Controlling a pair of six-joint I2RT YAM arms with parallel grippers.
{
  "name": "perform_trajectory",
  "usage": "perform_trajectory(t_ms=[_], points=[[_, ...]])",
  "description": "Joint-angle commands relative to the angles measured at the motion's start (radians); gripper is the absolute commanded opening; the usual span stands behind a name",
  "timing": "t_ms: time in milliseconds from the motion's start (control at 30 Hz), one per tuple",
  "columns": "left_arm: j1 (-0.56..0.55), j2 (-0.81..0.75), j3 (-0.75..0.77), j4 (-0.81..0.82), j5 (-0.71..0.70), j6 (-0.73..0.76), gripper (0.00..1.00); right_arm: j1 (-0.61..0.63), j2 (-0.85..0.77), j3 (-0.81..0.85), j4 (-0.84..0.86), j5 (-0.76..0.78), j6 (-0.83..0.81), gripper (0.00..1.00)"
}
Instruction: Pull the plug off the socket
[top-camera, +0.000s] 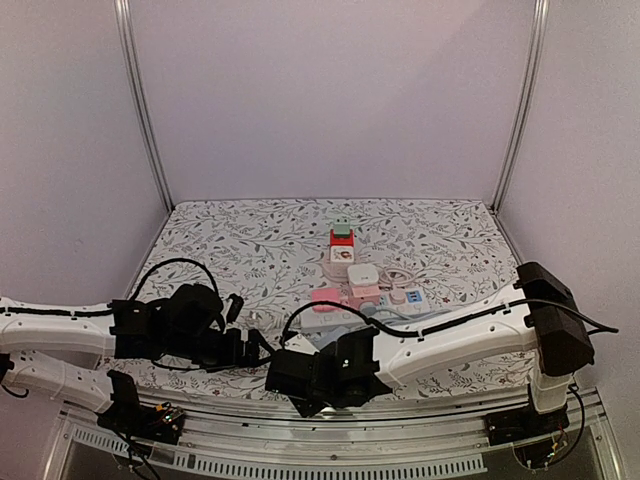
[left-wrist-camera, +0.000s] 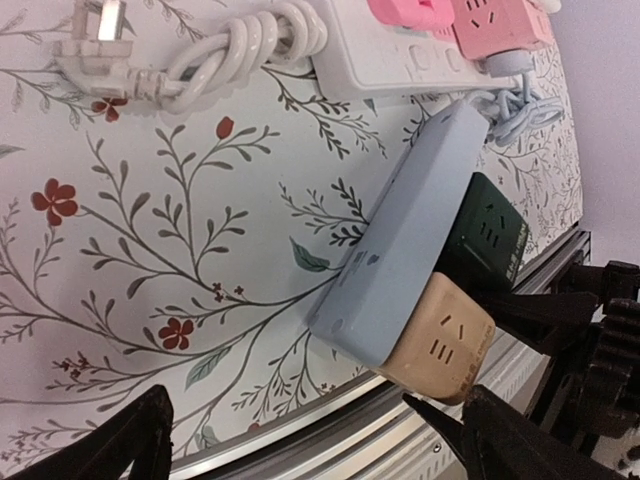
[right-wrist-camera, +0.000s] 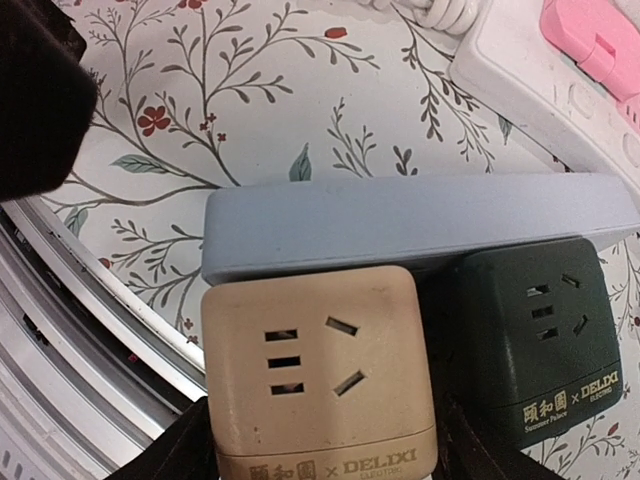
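From above I see the floral-patterned bench (top-camera: 230, 240), with a white power strip (top-camera: 340, 320) carrying pink adapters (top-camera: 325, 297) at mid-bench.

On the left wrist camera, a smooth pale-blue socket strip (left-wrist-camera: 410, 240) runs diagonally from upper right to lower left, close to the bench's near edge. A matte beige cube plug (left-wrist-camera: 445, 345) with rounded corners sits at its lower end, and a dark green cube (left-wrist-camera: 490, 235) sits beside it. My left fingers (left-wrist-camera: 130, 440) are spread wide and hold nothing.

On the right wrist camera, the strip lies left to right and both cubes face the lens, each printed "DELIXI". My right fingers (right-wrist-camera: 185, 455) flank the beige cube plug. I cannot tell whether they clamp it.
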Motion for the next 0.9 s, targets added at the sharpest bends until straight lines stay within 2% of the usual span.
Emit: perform_trajectory(t_ms=[0, 267, 533, 633, 800, 867], points=[[0.015, 0.001, -0.007, 0.008, 0.022, 0.0, 0.99, -0.009, 0.009, -0.036, 0.058, -0.02, -0.017, 0.71], [0.015, 0.02, 0.004, 0.011, 0.049, 0.01, 0.99, -0.03, -0.007, -0.112, 0.207, -0.071, -0.066, 0.65], [0.012, 0.035, 0.014, 0.042, 0.079, 0.0, 0.99, -0.031, -0.051, -0.195, 0.325, -0.039, -0.105, 0.32], [0.014, 0.04, 0.023, 0.051, 0.09, -0.004, 0.99, -0.031, -0.086, -0.254, 0.394, -0.018, -0.108, 0.17], [0.013, 0.046, 0.03, 0.099, 0.124, -0.029, 1.0, -0.031, -0.193, -0.379, 0.573, -0.003, -0.135, 0.02], [0.012, 0.047, 0.038, 0.119, 0.14, -0.042, 1.0, -0.031, -0.218, -0.396, 0.6, 0.006, -0.155, 0.0]])
